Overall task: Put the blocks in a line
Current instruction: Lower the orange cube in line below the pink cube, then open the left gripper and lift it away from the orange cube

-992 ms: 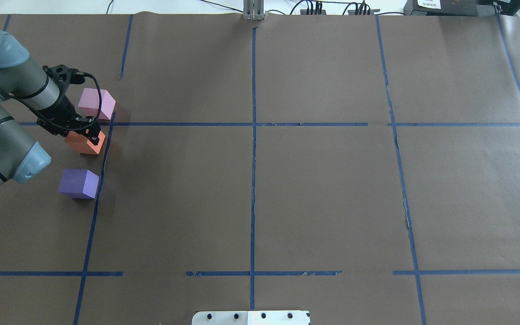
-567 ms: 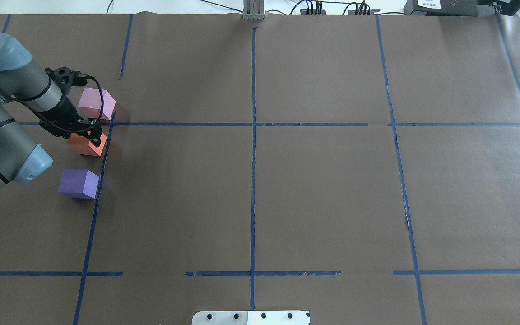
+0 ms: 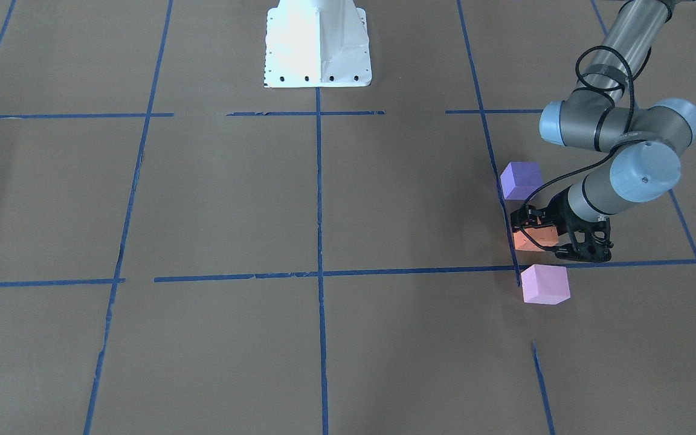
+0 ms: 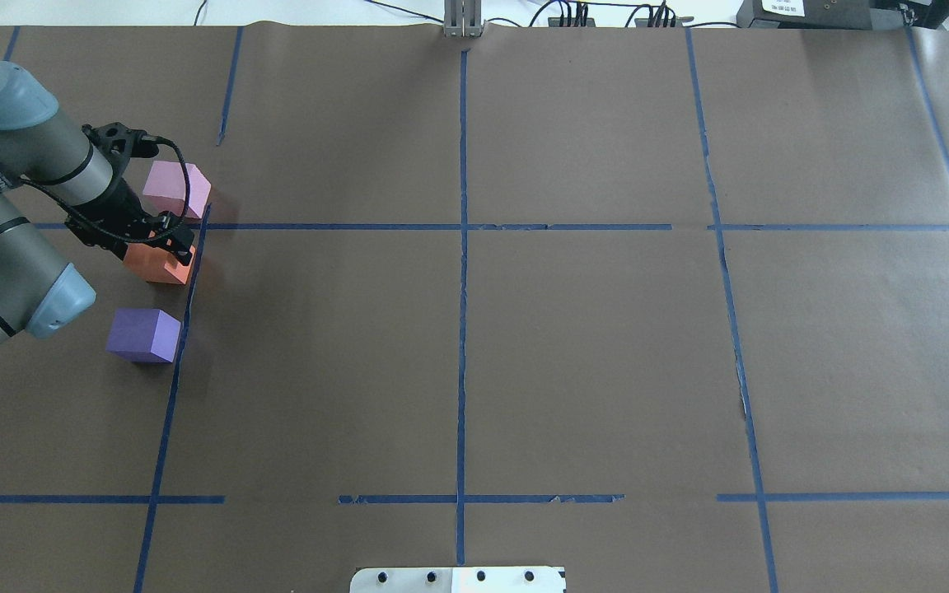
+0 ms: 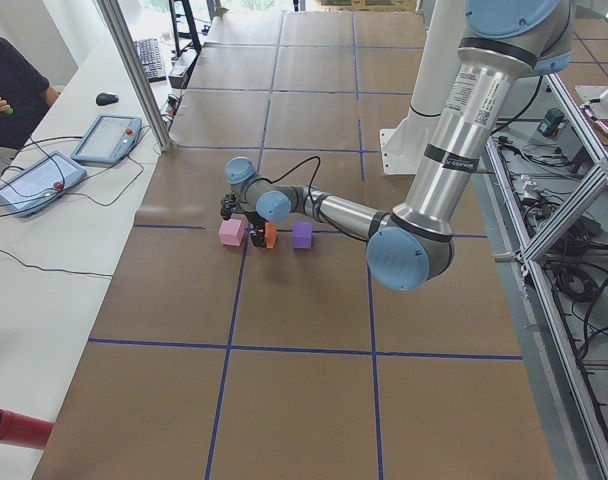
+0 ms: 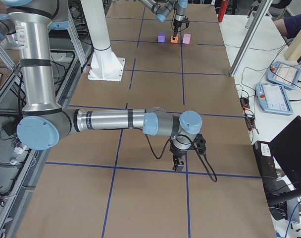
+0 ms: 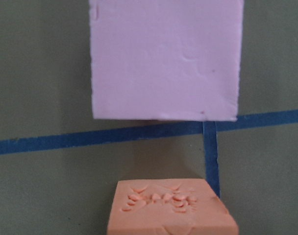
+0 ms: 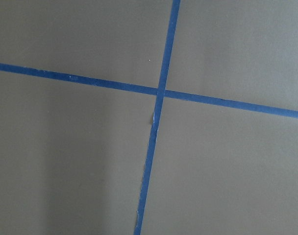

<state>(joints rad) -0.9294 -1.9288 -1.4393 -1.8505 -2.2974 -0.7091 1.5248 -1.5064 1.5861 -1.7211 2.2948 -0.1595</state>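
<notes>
Three cubes stand in a near-to-far row at the table's left, beside a blue tape line. The pale pink block (image 4: 176,189) is farthest, the orange block (image 4: 145,263) is in the middle, and the purple block (image 4: 143,335) is nearest. My left gripper (image 4: 171,245) reaches down over the orange block (image 3: 526,243), with its fingers on either side and wide open just above the table. The left wrist view shows the orange block's dented top (image 7: 171,210) just short of the pink block (image 7: 163,58). My right gripper (image 6: 179,166) hangs low over bare paper far from the blocks, and I cannot tell its state.
Brown paper with a blue tape grid (image 4: 462,226) covers the table. The white robot base plate (image 3: 318,42) stands at the near edge. A metal post (image 4: 462,21) stands at the far edge. Tablets (image 5: 104,135) and a seated person are beyond the far edge.
My left gripper and the orange block have shifted slightly to the right, towards the tape line. The pink and purple blocks have not moved.
</notes>
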